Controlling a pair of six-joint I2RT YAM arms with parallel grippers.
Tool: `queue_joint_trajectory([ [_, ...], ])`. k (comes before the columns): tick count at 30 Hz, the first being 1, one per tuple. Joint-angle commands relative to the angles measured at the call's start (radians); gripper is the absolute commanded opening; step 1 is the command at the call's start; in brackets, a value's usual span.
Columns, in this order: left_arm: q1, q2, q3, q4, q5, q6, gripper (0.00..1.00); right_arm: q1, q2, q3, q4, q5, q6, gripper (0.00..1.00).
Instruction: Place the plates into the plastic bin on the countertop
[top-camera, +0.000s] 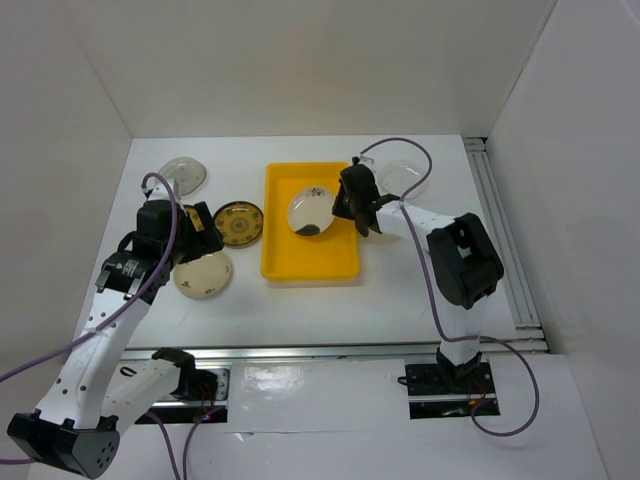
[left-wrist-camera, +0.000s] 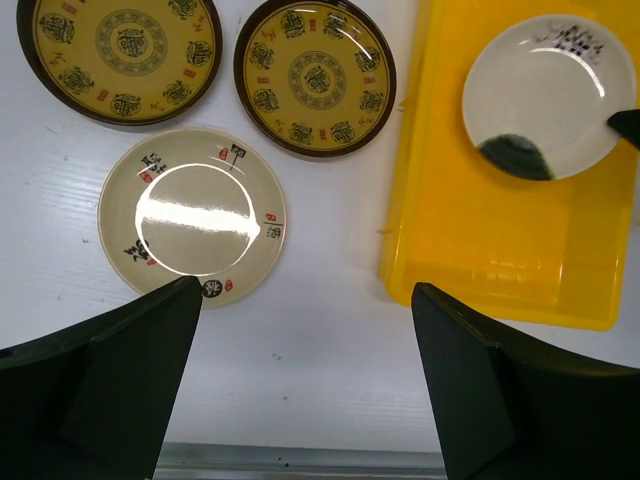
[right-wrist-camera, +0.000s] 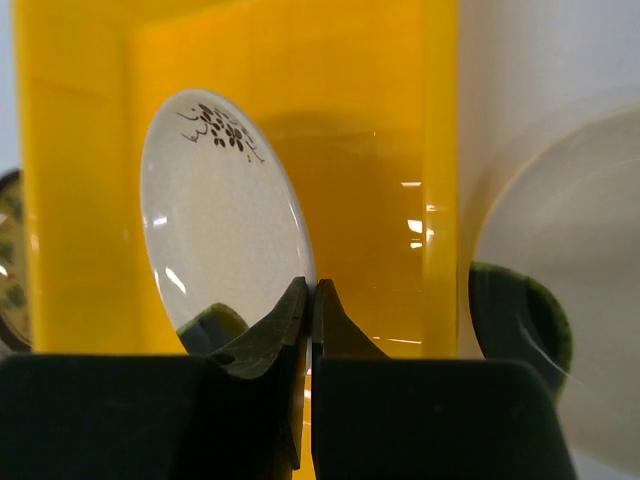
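The yellow plastic bin (top-camera: 315, 262) sits mid-countertop. My right gripper (top-camera: 350, 207) is shut on the rim of a cream plate with a dark patch (top-camera: 308, 213) and holds it tilted inside the bin. The right wrist view shows the jaws (right-wrist-camera: 312, 300) pinching that plate (right-wrist-camera: 220, 200) before the bin wall (right-wrist-camera: 370, 170). My left gripper (top-camera: 197, 238) is open and empty, left of the bin. In the left wrist view, the gripper (left-wrist-camera: 305, 390) hangs over bare countertop near a cream plate (left-wrist-camera: 193, 215), two yellow-and-brown plates (left-wrist-camera: 118, 50) (left-wrist-camera: 315, 75) and the bin (left-wrist-camera: 500, 250).
A clear glass plate (top-camera: 183, 175) lies at the back left. Another pale plate with a dark patch (right-wrist-camera: 575, 280) lies right of the bin, behind my right wrist (top-camera: 405, 180). White walls enclose the countertop. A metal rail (top-camera: 500, 230) runs along the right edge.
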Motion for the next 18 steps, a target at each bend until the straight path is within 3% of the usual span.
queue_joint_trajectory([
  [1, 0.007, -0.005, 0.0, 0.012, -0.038, -0.002, 1.0, 0.013, 0.038, 0.095, 0.046, -0.071, -0.04, 0.0],
  [10, 0.007, 0.015, 0.0, 0.012, -0.038, -0.002, 1.0, 0.013, 0.168, 0.181, -0.001, -0.097, -0.06, 0.0],
  [14, 0.007, 0.025, 0.0, 0.003, -0.049, -0.011, 1.0, 0.013, 0.168, 0.19, -0.024, -0.077, -0.06, 0.15],
  [15, 0.007, 0.026, 0.0, 0.003, -0.049, -0.011, 1.0, 0.013, 0.143, 0.19, -0.024, -0.067, -0.06, 0.25],
  [18, 0.007, 0.05, 0.0, -0.01, -0.059, -0.031, 1.0, 0.031, 0.092, 0.19, -0.024, -0.066, -0.07, 0.36],
])
